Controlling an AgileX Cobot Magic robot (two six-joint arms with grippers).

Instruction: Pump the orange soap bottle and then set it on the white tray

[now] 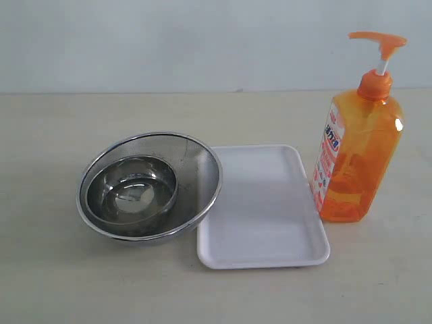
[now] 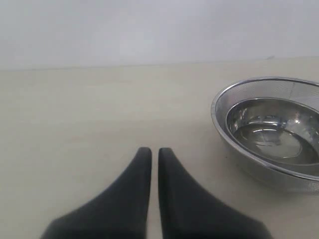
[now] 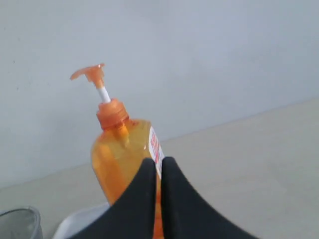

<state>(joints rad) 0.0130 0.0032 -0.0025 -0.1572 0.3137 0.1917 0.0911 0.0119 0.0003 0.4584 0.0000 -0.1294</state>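
The orange soap bottle (image 1: 358, 152) stands upright on the table at the right, its orange pump head (image 1: 379, 42) raised on a white stem. Just left of it lies the white tray (image 1: 263, 206), with nothing on it. Neither gripper appears in the exterior view. In the right wrist view my right gripper (image 3: 159, 162) is shut, empty, with the orange soap bottle (image 3: 119, 159) standing beyond its tips. My left gripper (image 2: 154, 152) is shut over bare table, holding nothing.
A steel bowl (image 1: 135, 187) sits inside a larger mesh steel bowl (image 1: 196, 162) directly left of the tray, touching its edge. The same bowls (image 2: 271, 129) show in the left wrist view beside the left gripper. A pale wall backs the table.
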